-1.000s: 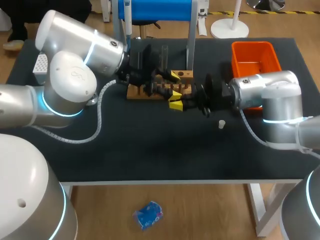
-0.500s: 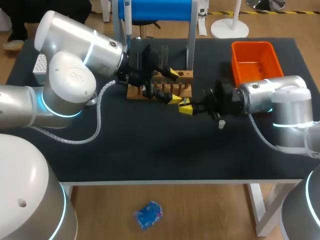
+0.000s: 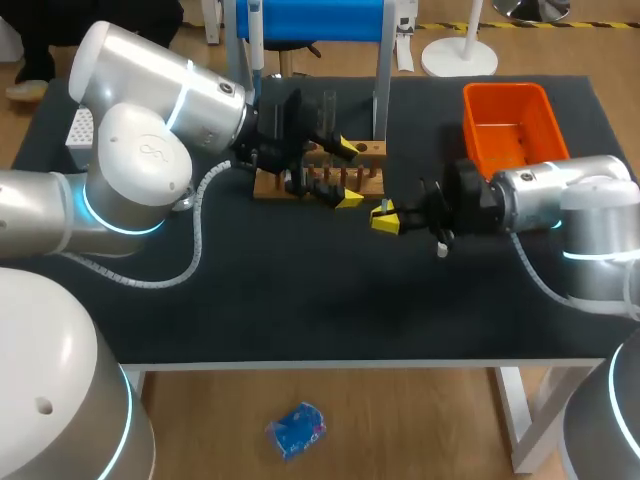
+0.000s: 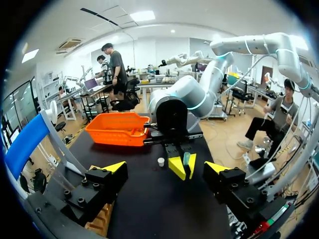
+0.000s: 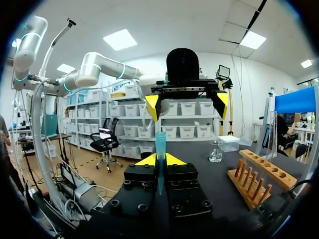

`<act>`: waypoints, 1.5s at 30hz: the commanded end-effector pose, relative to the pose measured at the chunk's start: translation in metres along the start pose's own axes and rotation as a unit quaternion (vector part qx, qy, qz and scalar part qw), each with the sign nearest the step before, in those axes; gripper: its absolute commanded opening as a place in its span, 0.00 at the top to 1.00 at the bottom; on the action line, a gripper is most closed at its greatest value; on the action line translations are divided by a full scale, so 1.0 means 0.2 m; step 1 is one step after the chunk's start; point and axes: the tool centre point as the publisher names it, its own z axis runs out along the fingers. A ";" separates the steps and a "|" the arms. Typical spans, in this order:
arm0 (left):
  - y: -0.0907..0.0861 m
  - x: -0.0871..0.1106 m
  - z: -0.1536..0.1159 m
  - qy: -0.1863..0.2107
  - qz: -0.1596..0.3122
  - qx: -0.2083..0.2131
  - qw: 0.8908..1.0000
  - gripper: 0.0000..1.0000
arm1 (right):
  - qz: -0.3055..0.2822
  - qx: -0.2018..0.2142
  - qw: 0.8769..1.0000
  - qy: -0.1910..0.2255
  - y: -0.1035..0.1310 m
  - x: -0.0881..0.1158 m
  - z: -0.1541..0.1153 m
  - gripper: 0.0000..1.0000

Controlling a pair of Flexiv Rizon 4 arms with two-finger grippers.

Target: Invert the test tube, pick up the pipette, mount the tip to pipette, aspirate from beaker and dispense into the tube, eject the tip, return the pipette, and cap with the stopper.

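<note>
Head view has the right gripper (image 3: 385, 217) drawn back from the wooden rack (image 3: 374, 151) over the last second. It is now out over the bare black tabletop (image 3: 300, 300), close to a small white stopper (image 3: 441, 250), and what it carries is too small to tell from here. The left gripper (image 3: 349, 176) has stayed at the rack with its fingers spread. To me that means the tube has just been handed from the left gripper to the right one and the inverting step is in hand, with the pipette (image 3: 255, 40) untouched on its blue stand (image 3: 310, 20). Left wrist view shows its own yellow tips wide apart with nothing between them. Straight ahead, the other arm's fingers pinch a slim, pale-teal test tube (image 4: 186, 159), and a boxy orange plastic bin (image 4: 119, 128) sits behind. Right wrist view has the fingers closed on that tube, a translucent bluish cylinder standing upright between them. Off to the side, the rack is pale raw wood with round holes and pegs, and a clear glass beaker (image 5: 215, 151) sits beyond on the matte top.
</note>
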 end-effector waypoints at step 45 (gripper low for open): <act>0.12 -0.58 -0.58 -0.362 -0.167 0.061 0.915 0.00 | 0.000 0.001 1.000 0.000 0.00 0.00 0.00 1.00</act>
